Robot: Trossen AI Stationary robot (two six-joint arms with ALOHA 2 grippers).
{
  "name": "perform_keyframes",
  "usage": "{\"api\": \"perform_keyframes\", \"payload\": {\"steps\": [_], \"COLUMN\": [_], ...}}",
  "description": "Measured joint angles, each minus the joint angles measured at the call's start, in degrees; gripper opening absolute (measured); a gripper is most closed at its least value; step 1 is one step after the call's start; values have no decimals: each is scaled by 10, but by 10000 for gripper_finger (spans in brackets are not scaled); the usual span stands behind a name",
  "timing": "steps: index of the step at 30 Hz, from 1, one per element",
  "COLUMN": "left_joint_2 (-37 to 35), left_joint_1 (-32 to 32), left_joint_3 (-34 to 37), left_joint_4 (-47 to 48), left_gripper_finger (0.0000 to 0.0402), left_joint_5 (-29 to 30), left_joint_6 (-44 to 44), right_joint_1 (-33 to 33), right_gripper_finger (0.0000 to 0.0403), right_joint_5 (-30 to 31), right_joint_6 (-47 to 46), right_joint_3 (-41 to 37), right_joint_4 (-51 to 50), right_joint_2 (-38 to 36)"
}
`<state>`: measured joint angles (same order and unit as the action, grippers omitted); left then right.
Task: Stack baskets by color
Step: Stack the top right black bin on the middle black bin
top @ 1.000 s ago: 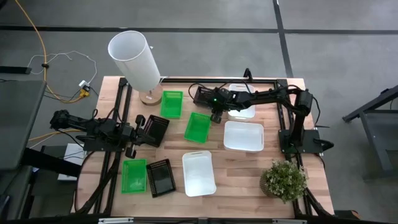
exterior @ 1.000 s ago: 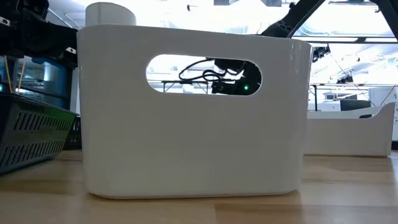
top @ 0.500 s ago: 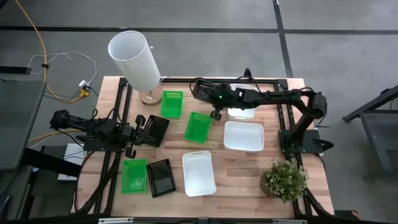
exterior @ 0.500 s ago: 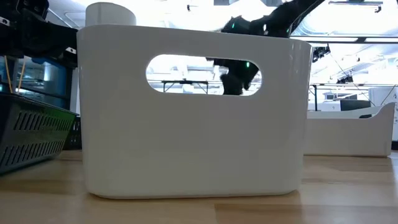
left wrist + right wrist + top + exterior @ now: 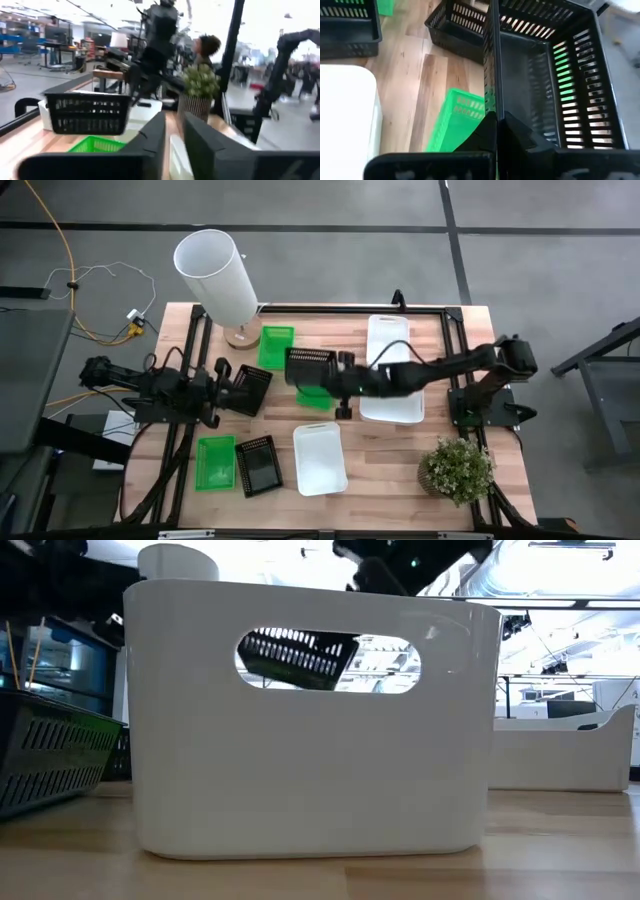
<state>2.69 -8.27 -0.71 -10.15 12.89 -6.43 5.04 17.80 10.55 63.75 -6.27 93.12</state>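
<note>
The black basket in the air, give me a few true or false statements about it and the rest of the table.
1. The right gripper holds a black basket by its wall. True.
2. That basket rests flat on the table. False: it hangs above a green basket.
3. A potted plant stands at the table's near right corner. True.
4. The left gripper is over the near white basket. False: it is at the left side, by another black basket.
5. A green basket and a black one sit side by side near the front edge. True.
</note>
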Motion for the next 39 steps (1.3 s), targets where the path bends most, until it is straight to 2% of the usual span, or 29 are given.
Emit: {"api": "perform_keyframes", "payload": {"steps": [5, 9, 12, 14, 17, 20, 24, 28, 33, 35, 39], "left_joint_2": [39, 88, 128, 161, 220, 284, 366, 430, 512, 539, 580], "left_joint_1": [0, 0, 0, 0, 0, 0, 0, 0, 0, 0, 0], "left_joint_3": [0, 0, -16, -34, -66, -96, -155, -255, -373, -407, -443], "left_joint_4": [-75, -140, -140, -130, -105, -94, -58, 68, 247, 280, 288], "left_gripper_finger": [156, 222, 250, 256, 258, 258, 259, 259, 256, 256, 255], "left_joint_5": [47, 92, 111, 108, 94, 85, 56, -3, -34, -42, -67], "left_joint_6": [-82, -152, -189, -198, -167, -94, 46, 114, 112, 112, 124], "right_joint_1": [34, 41, 41, 41, 40, 37, 36, 36, 36, 36, 36], "right_gripper_finger": [0, 0, 0, 0, 0, 0, 0, 0, 0, 0, 0], "right_joint_5": [57, 66, 59, 49, -16, -93, -154, -184, -199, -200, -218], "right_joint_6": [-5, -6, -6, -8, -29, -51, -67, -66, -41, -28, -12], "right_joint_3": [0, 0, 0, 0, 0, 0, 21, 47, 86, 96, 102], "right_joint_4": [-7, -8, -17, -29, -36, -49, -118, -153, -198, -210, -201], "right_joint_2": [0, 0, 0, 0, 1, 1, 1, 1, 1, 1, 1]}}
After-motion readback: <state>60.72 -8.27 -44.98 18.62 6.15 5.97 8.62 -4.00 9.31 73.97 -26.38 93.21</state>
